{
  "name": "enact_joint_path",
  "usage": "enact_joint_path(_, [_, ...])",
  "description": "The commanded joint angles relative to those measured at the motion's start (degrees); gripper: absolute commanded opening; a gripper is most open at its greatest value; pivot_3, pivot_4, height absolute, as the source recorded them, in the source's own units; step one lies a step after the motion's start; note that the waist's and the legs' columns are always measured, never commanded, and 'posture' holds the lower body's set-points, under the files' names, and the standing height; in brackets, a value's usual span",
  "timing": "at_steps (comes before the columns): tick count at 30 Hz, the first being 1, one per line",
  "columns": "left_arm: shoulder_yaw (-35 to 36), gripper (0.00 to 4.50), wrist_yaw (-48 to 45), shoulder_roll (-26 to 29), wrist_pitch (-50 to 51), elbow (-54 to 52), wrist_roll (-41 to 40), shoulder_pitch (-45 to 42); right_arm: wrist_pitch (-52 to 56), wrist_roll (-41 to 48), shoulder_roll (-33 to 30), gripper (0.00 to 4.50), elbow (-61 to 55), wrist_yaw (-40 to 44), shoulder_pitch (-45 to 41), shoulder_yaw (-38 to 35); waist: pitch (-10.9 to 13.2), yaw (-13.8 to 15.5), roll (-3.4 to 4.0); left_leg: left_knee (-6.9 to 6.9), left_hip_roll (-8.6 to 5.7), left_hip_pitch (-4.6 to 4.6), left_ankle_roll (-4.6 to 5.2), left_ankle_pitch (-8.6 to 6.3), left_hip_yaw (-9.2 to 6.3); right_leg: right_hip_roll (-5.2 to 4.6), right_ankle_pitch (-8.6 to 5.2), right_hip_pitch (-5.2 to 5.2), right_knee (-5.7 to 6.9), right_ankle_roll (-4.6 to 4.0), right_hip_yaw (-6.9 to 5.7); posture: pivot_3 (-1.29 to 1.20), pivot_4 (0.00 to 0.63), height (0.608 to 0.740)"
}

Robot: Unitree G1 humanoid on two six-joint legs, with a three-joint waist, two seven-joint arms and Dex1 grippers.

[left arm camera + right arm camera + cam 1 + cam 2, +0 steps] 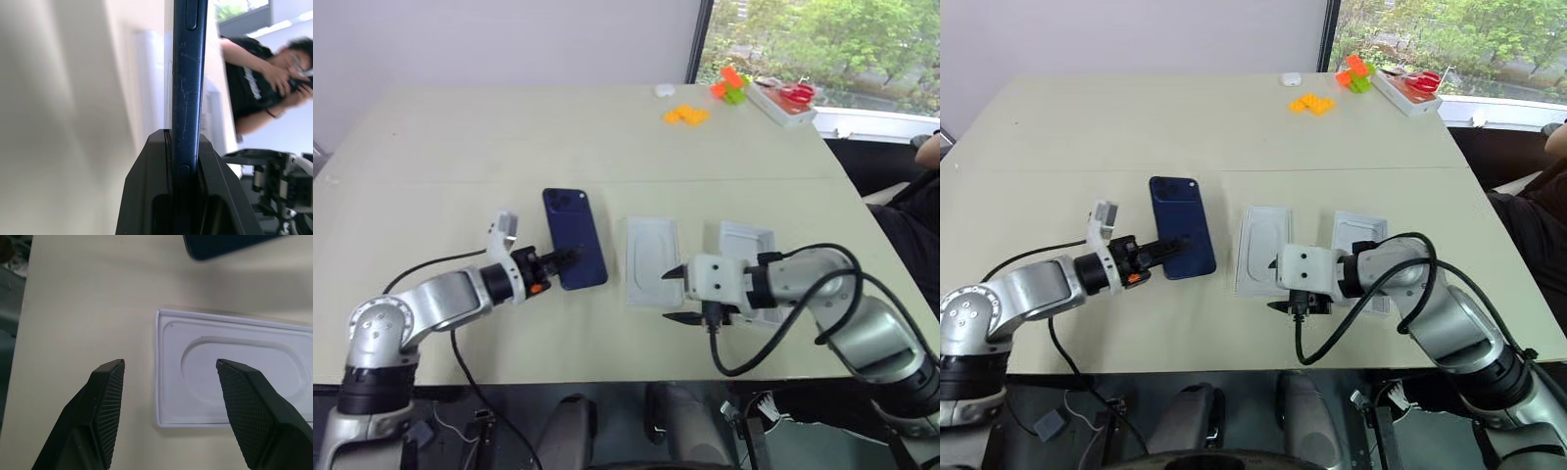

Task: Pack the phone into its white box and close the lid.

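Glossy navy phone (575, 238) clamped in left pincer (570, 258); ridged right pincer (168, 377) agape

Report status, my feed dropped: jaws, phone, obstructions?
Left gripper shut on phone. Right gripper open above recessed white panel. Nothing blocking.

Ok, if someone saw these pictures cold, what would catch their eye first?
Probably the slim dark navy-blue smartphone, pinched at its near end in the left tool over the beige table. Next, the right tool, jaws apart, over the thin white panel with an oval recess just right of the phone. Bright orange and green blocks sit at the far edge.
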Motion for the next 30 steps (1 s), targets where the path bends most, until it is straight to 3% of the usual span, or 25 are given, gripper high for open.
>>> enact_joint_path(1, [-2.6, 0.00, 3.1, -4.2, 1.8, 2.5, -1.1, -6.0, -1.6, 0.6, -1.0, 3.10, 1.8, -1.1, -0.9, -2.1, 0.0, 0.0, 0.00, 0.00, -0.01, 0.00, 0.00, 0.00, 0.00, 0.00, 0.00, 0.00, 0.01, 0.00, 0.00, 0.00, 0.150, 0.726])
enact_joint_path(10, [-6.7, 0.00, 11.4, -14.6, 8.9, 14.7, -1.1, -16.8, -1.7, 0.2, -2.5, 3.10, 4.2, -4.1, -0.4, -3.0, 0.0, -0.1, -0.01, 0.05, -0.04, 0.01, -0.02, 0.02, -0.04, 0.02, 0.11, 0.00, 0.04, 0.17, 0.03, 0.00, 0.150, 0.726])
enact_joint_path(30, [-5.7, 0.00, 18.3, -19.9, 13.1, 20.7, -1.1, -19.0, 1.4, 5.5, -3.7, 3.10, 4.2, -6.5, 5.6, -8.3, 0.0, 0.2, -0.01, 0.06, -0.07, 0.00, -0.09, 0.06, -0.10, -0.02, 0.10, 0.00, 0.08, 0.16, 0.02, 0.00, 0.150, 0.726])
